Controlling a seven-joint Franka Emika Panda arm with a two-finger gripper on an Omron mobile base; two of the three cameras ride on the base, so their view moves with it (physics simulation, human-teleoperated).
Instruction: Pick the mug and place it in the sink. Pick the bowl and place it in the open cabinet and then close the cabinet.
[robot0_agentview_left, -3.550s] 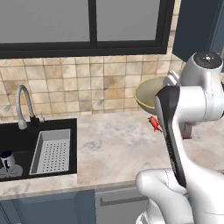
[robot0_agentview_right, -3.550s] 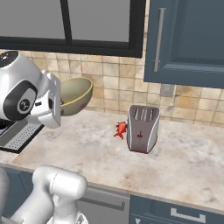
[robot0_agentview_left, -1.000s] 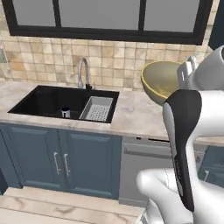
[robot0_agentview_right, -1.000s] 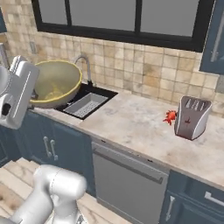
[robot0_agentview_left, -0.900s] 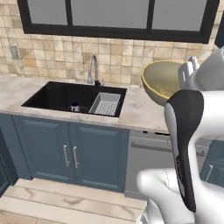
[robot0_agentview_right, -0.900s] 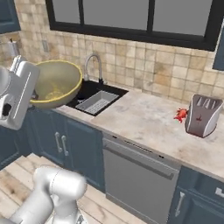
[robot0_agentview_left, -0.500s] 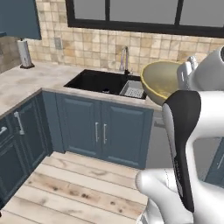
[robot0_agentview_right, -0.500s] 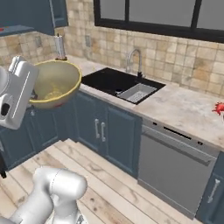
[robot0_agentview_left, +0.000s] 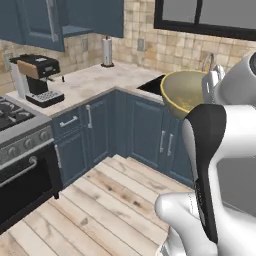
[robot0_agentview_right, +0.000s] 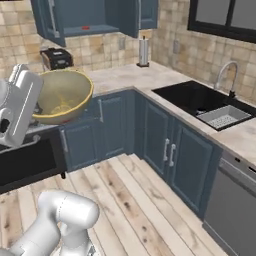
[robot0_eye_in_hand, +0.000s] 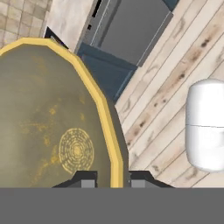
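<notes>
Clearly the gripper (robot0_eye_in_hand: 112, 178) pinches the rim of the bowl (robot0_agentview_right: 62, 96), one finger inside and one outside, holding it aloft over the wooden floor (robot0_agentview_right: 145, 210) for carrying. Its goal, the open cabinet (robot0_agentview_right: 82, 17), hangs above and beyond the bowl, so a lift is likely next.

You see gripper (robot0_eye_in_hand: 112, 177) clamped on rim of wide round olive-tan bowl (robot0_agentview_right: 62, 96), bowl above wood plank floor (robot0_agentview_right: 135, 200). Black recessed sink (robot0_agentview_right: 196, 98) sits in worktop (robot0_agentview_right: 125, 76) right of corner. Black coffee machine (robot0_agentview_left: 39, 79) on worktop left of corner, beside stove (robot0_agentview_left: 12, 116). Open slate-blue wall cabinet (robot0_agentview_right: 85, 17) above worktop.
</notes>
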